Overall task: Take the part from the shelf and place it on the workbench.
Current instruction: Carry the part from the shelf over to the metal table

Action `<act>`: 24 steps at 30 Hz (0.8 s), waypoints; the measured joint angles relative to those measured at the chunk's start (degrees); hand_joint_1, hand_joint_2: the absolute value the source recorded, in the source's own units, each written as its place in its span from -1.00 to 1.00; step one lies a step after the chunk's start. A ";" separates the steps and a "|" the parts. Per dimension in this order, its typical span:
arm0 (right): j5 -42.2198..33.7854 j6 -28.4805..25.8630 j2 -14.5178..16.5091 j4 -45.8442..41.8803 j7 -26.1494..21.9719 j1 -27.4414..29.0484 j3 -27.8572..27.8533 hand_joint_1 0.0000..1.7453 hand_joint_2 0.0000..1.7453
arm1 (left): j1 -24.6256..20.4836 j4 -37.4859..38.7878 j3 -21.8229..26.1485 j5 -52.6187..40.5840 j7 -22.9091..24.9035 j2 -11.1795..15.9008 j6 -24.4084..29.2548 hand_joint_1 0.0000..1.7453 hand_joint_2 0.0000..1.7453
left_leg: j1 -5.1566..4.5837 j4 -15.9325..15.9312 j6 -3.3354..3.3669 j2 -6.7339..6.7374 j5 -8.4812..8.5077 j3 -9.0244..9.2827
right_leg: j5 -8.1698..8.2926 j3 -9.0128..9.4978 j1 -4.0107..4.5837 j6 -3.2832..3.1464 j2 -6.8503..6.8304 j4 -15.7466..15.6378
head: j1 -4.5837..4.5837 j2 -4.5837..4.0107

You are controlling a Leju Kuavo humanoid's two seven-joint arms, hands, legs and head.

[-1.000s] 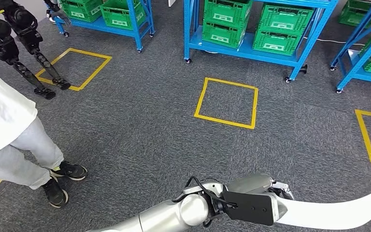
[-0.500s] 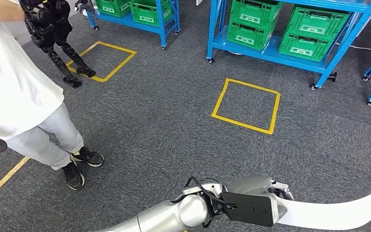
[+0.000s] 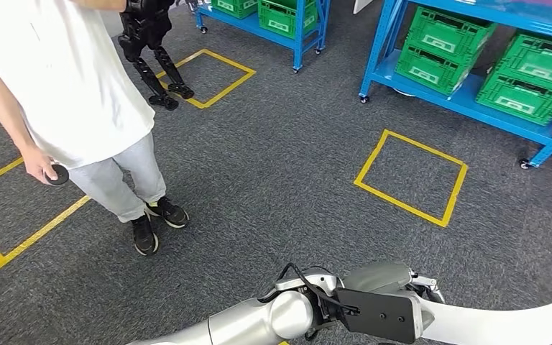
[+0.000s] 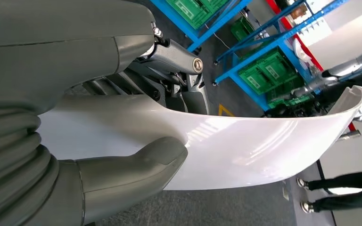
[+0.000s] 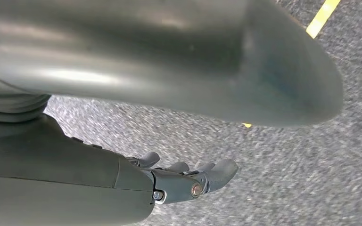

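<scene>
The part [image 3: 507, 322] is a long, white, curved panel. My left hand [image 3: 397, 286] grips it by one end at the bottom of the head view, and the panel sticks out to the right above the carpet. In the left wrist view the thick grey thumb [image 4: 139, 165] presses on the glossy white part [image 4: 264, 146], with the darker fingers behind it. My right hand [image 5: 188, 176] hangs over the grey carpet with its fingers apart and nothing in it.
A person in a white shirt [image 3: 65, 86] stands close at the left with a small black disc [image 3: 58, 175] in one hand. Blue shelves with green crates [image 3: 525, 72] stand at the back right. Yellow tape squares [image 3: 411, 176] mark the carpet. A dark robot's legs [image 3: 154, 61] stand at the back.
The camera has turned: shelves, yellow squares and the person have slid rightwards in the picture. My left hand holds the part as before.
</scene>
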 joint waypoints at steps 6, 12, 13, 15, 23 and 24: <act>-0.14 0.26 0.13 -0.01 0.22 -0.11 -0.01 -1.00 -1.00 | -0.24 -0.01 -0.46 0.78 -0.10 0.07 -0.08 1.00 1.00 | 0.07 1.85 -2.19 0.42 -0.84 -1.86 | 0.71 0.96 0.02 -1.97 -1.56 -2.67 | -0.36 0.00; -0.16 0.35 0.15 -0.02 0.57 0.18 -0.01 -1.00 -1.00 | -0.44 0.21 -1.31 1.75 -0.06 0.21 0.02 1.00 1.00 | 0.33 14.34 -2.79 5.12 -5.59 -7.28 | 0.61 0.94 0.27 -2.54 -6.15 -2.75 | -0.93 0.00; -0.15 0.35 0.15 -0.02 0.54 0.12 -0.01 -1.00 -1.00 | -0.53 0.25 -1.49 2.01 -0.08 0.22 0.13 1.00 1.00 | 0.32 10.98 -2.63 5.67 -3.80 -5.36 | 0.56 1.03 0.27 -2.46 -6.77 -2.74 | -0.93 0.00; -0.04 0.36 0.15 -0.02 0.47 0.01 -0.01 -1.00 -1.00 | -0.95 0.29 -1.91 2.51 -0.13 0.15 0.48 1.00 1.00 | -0.03 3.18 -2.02 8.25 -1.26 -1.11 | 0.36 1.24 0.49 -2.09 -7.85 -2.67 | -0.95 0.00; 1.03 0.56 0.16 -0.02 0.74 -0.79 0.49 -1.00 -1.00 | -1.69 1.03 -2.20 3.09 -0.30 -0.09 1.24 1.00 1.00 | 0.00 -1.27 0.42 5.87 0.22 0.45 | -4.25 -1.37 0.39 0.19 -4.91 4.19 | -0.35 0.00; 1.11 0.59 0.16 -0.02 0.79 -0.72 0.58 -1.00 -1.00 | -1.72 1.16 -2.20 3.10 -0.31 -0.16 1.25 1.00 1.00 | 0.01 -1.23 0.53 5.19 0.26 0.38 | -6.03 -3.32 0.40 0.25 -3.83 8.14 | -0.23 0.00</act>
